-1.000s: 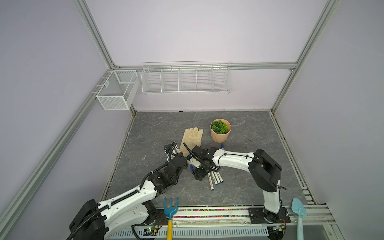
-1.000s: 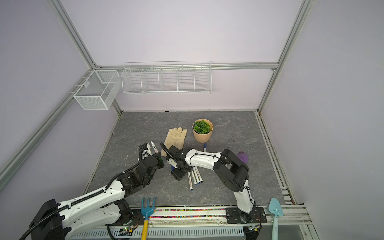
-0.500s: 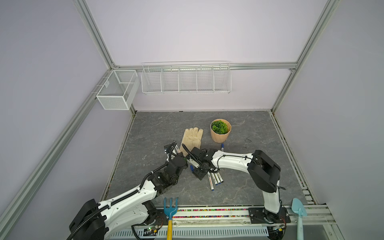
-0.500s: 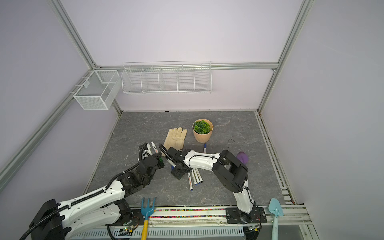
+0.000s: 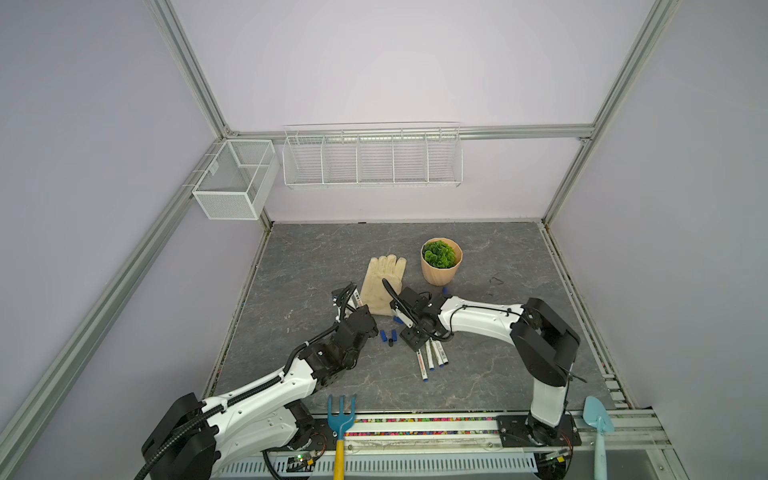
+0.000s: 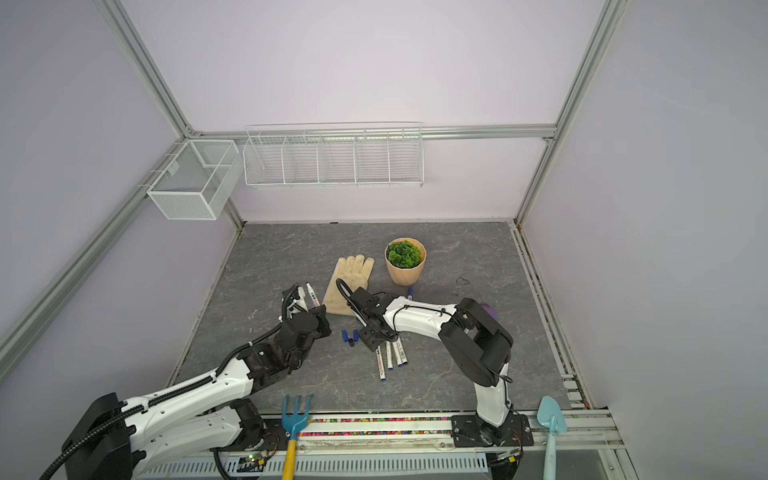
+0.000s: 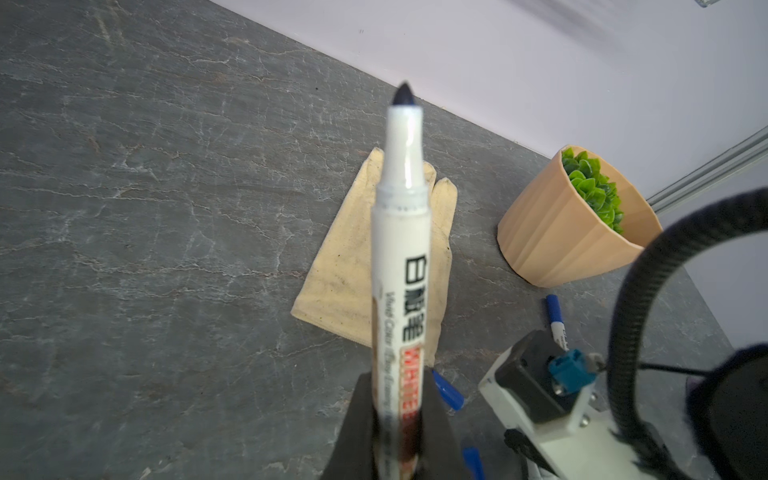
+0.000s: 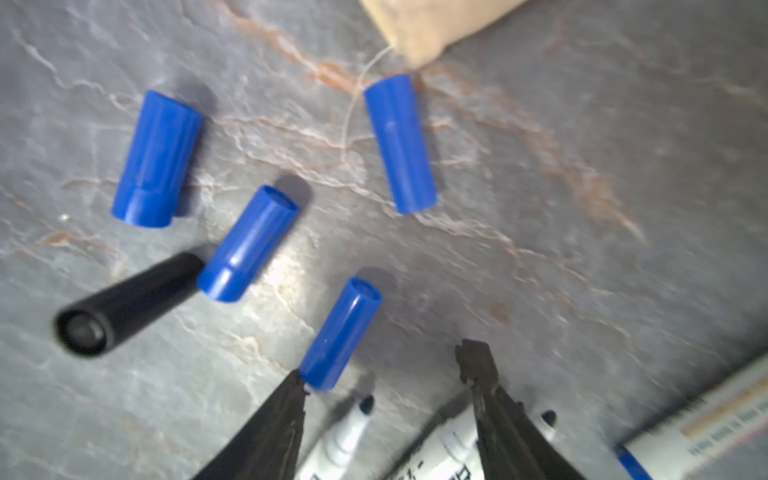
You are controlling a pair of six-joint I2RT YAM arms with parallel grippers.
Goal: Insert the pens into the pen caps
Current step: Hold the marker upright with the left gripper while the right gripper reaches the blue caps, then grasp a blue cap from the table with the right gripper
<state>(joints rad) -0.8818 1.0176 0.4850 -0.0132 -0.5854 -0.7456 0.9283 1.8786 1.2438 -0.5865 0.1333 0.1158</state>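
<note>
My left gripper [image 7: 397,390] is shut on a white pen [image 7: 400,257], which sticks up uncapped with its dark tip bare; both top views show this pen [image 5: 356,300] [image 6: 311,294] beside the glove. My right gripper [image 8: 384,365] is open just above the table, and one fingertip [image 8: 297,380] is next to a blue cap [image 8: 340,334]. Three more blue caps [image 8: 157,160] [image 8: 248,243] [image 8: 401,143] and a black cap [image 8: 124,303] lie loose beyond it. Uncapped pens [image 8: 345,432] [image 5: 432,357] lie under and behind the right gripper [image 5: 411,336].
A beige glove [image 5: 384,282] and a potted plant [image 5: 441,262] sit behind the work spot, with a blue-capped pen [image 7: 555,316] by the pot. A garden fork [image 5: 341,419] and a trowel [image 5: 597,419] lie at the front rail. Wire baskets [image 5: 372,156] hang on the back wall.
My right gripper has shifted to the right, uncovering caps it hid before. The left arm holds still with the pen.
</note>
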